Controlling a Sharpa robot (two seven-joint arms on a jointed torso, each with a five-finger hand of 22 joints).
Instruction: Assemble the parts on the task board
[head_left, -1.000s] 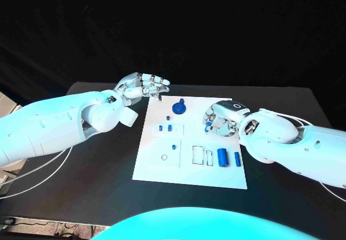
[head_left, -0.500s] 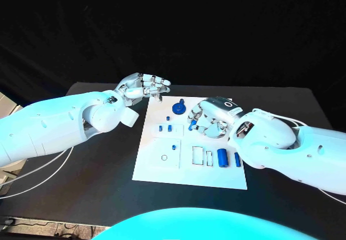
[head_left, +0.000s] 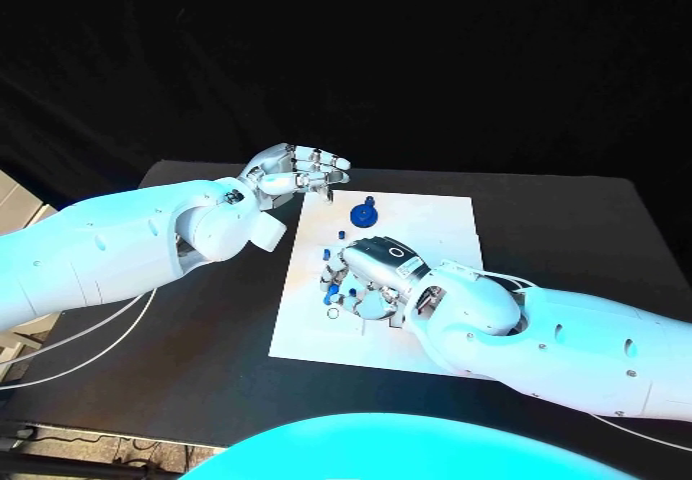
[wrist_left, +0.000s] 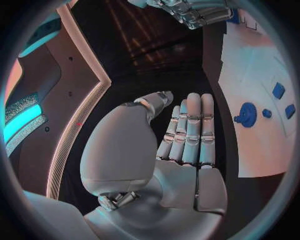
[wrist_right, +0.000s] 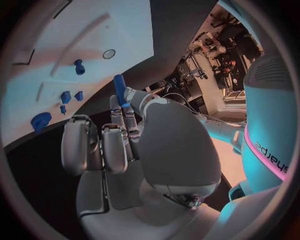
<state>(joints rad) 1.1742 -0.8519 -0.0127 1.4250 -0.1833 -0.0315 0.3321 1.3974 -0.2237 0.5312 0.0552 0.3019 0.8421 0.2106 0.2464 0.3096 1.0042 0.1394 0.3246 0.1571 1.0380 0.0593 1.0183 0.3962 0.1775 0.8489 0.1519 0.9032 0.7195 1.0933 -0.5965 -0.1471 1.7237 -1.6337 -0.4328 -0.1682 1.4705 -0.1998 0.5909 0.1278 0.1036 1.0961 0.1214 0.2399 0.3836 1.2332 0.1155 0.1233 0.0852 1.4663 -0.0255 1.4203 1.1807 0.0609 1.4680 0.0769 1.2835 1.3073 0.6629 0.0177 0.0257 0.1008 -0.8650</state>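
The white task board (head_left: 433, 220) lies mid-table. A blue gear (head_left: 362, 213) stands near its far edge, with small blue pieces (head_left: 340, 235) just in front of it. My right hand (head_left: 369, 278) hovers over the board's left-middle part and pinches a blue peg (wrist_right: 119, 89) between thumb and finger. Beyond the peg's tip are a small round hole (wrist_right: 109, 53) and a blue pin (wrist_right: 79, 66) standing in the board. My left hand (head_left: 296, 170) hangs off the board's far left corner, fingers straight and holding nothing. The right arm hides the board's right-hand slots.
The black table (head_left: 202, 300) surrounds the board, with bare room on the left and at the far right. White cables (head_left: 72, 345) trail off the table's left side. The left wrist view shows the gear (wrist_left: 247, 114) and small blue pieces (wrist_left: 279, 90) on the board.
My right hand has swung from the board's right-middle across to its left side and nearer me, carrying the blue peg. The left hand has barely moved. The camera has shifted slightly.
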